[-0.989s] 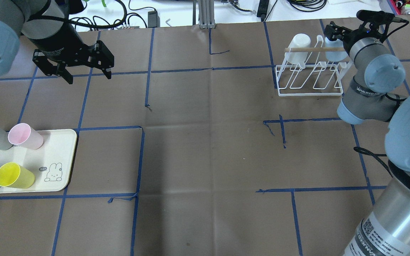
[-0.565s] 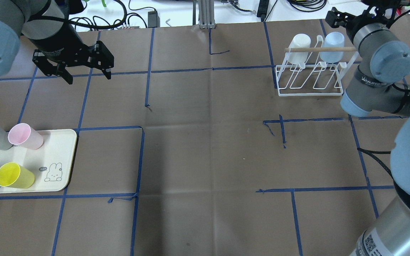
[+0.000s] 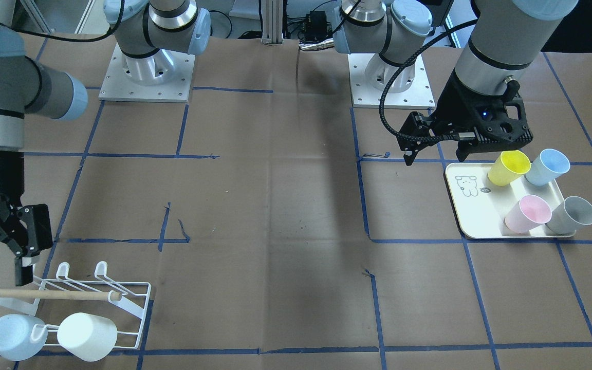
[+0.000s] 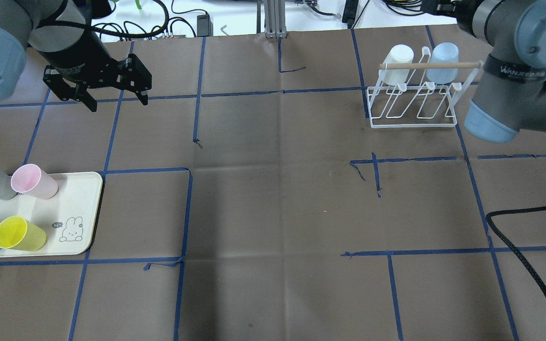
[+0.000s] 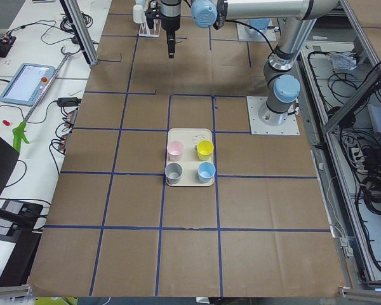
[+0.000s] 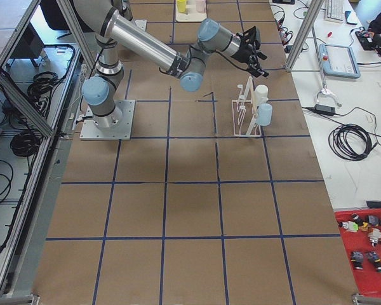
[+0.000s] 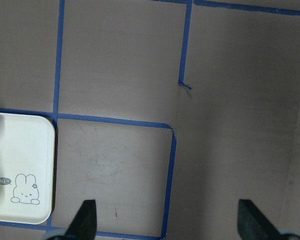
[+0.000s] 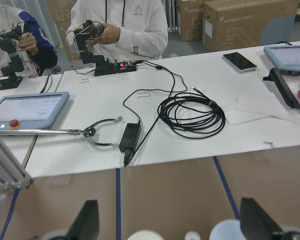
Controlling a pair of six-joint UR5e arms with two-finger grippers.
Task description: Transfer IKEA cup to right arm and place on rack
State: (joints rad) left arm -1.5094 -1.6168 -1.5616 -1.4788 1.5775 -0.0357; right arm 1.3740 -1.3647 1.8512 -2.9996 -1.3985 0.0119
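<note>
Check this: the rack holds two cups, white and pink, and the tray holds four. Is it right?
On the rack, the second cup is pale blue, not pink; the exterior front-facing view shows it. The white cup and four on the tray are right.

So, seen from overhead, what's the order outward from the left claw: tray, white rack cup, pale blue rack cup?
From the left gripper:
1. Tray, on the left side.
2. White cup, on the rack, far right.
3. Pale blue cup, beside it, farther right.
</note>
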